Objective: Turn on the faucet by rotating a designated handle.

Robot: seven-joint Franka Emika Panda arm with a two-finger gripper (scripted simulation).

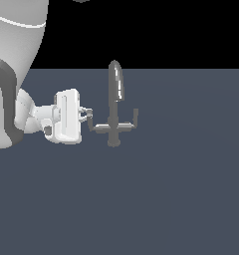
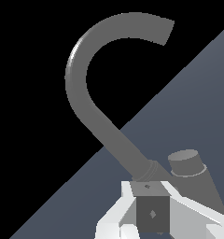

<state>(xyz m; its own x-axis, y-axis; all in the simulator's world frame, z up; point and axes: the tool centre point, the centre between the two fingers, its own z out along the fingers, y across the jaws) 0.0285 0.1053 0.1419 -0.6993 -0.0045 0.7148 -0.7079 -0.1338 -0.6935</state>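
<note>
The grey faucet (image 1: 114, 94) stands on the floor with its arched spout up and its crossbar low. The handle (image 1: 92, 124) is the upturned arm on the exterior view's left. My gripper (image 1: 86, 114) reaches in from that side at the handle's tip. In the wrist view the white fingers (image 2: 178, 201) have their own dark grey fingertip pads, and the handle isn't seen held between them. The spout (image 2: 83, 93) curves away beyond it. The mirror-image right-hand arm (image 1: 135, 117) stands free.
The flat blue-grey floor (image 1: 181, 189) stretches around the faucet. My arm's white body (image 1: 17, 60) fills the exterior view's upper left. A stubby grey cylinder end (image 2: 186, 162) of the faucet shows just beyond the fingers.
</note>
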